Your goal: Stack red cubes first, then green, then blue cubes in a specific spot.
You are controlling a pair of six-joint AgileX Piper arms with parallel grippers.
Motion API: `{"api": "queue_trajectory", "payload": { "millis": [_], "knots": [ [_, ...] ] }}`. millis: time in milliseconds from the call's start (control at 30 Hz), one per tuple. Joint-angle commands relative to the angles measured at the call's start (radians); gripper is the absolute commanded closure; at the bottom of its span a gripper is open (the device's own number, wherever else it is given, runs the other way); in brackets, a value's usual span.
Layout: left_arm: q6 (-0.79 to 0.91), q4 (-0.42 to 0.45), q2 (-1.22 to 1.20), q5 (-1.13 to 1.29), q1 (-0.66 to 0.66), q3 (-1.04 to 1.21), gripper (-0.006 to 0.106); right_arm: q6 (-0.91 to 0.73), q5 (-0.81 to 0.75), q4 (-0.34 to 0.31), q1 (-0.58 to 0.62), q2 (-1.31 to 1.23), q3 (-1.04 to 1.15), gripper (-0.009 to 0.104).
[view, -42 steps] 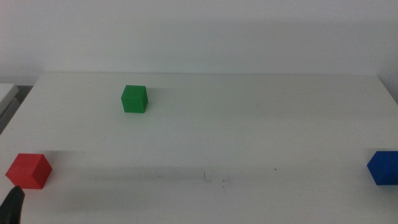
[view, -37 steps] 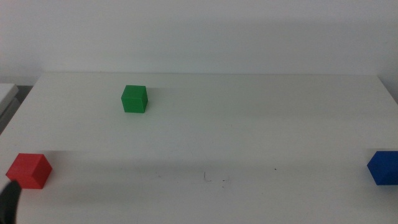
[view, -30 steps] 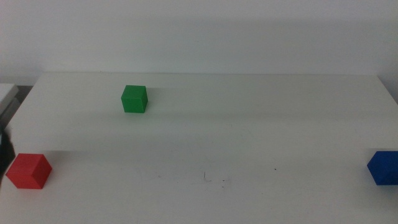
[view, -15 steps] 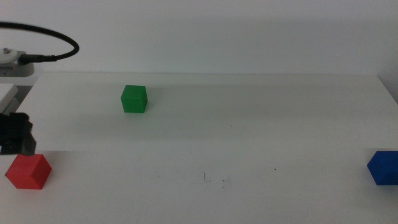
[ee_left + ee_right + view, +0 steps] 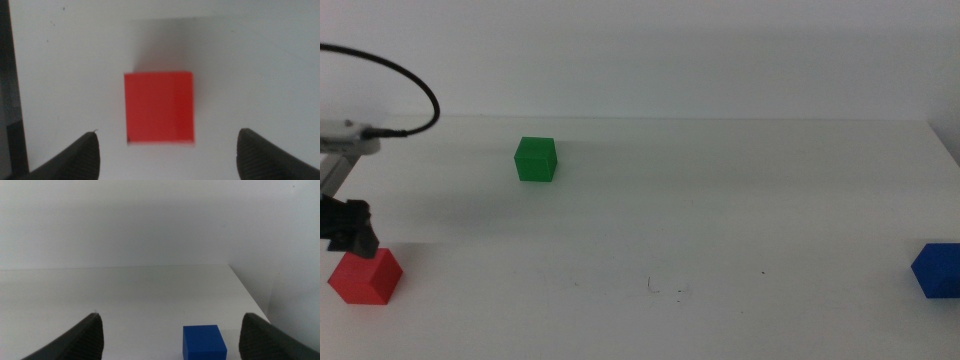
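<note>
one green cube, far from red cube

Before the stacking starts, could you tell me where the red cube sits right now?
In the middle view the red cube rests on the table's near left corner, directly beneath the open left gripper, far from the green cube.

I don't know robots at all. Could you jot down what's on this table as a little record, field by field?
red cube: on the table's near left corner, not yet gripped
green cube: farther back on the left, alone
blue cube: at the right edge
left gripper: open, right above the red cube, one jaw on each side
right gripper: open, waiting in front of the blue cube
stack: none yet; all three cubes lie apart
</note>
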Motion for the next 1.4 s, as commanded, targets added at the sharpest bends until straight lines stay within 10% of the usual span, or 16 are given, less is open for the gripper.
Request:
{"api": "queue_trajectory", "payload": {
  "millis": [0, 533, 833, 967, 1233, 1367],
  "knots": [
    [0.027, -0.012, 0.047, -0.058, 0.002, -0.006, 0.007, -0.010, -0.011, -0.007, 0.004, -0.004, 0.003, 0.002],
    [0.046, -0.018, 0.271, -0.182, 0.002, -0.006, 0.011, -0.010, -0.011, -0.007, 0.004, -0.004, 0.003, 0.002],
    [-0.066, -0.063, 0.241, -0.129, -0.043, -0.025, 0.081, -0.010, -0.011, -0.007, 0.004, -0.004, 0.003, 0.002],
    [-0.330, -0.005, 0.203, -0.063, -0.246, -0.105, 0.102, -0.010, -0.011, -0.007, 0.004, -0.004, 0.003, 0.002],
    [-1.172, 0.300, 0.351, 0.069, -0.836, -0.448, 0.102, -0.010, -0.011, -0.007, 0.004, -0.004, 0.003, 0.002],
    [-1.300, 0.356, 0.452, 0.142, -0.986, -0.591, 0.102, -0.010, -0.011, -0.007, 0.004, -0.004, 0.003, 0.002]
  ]
}}
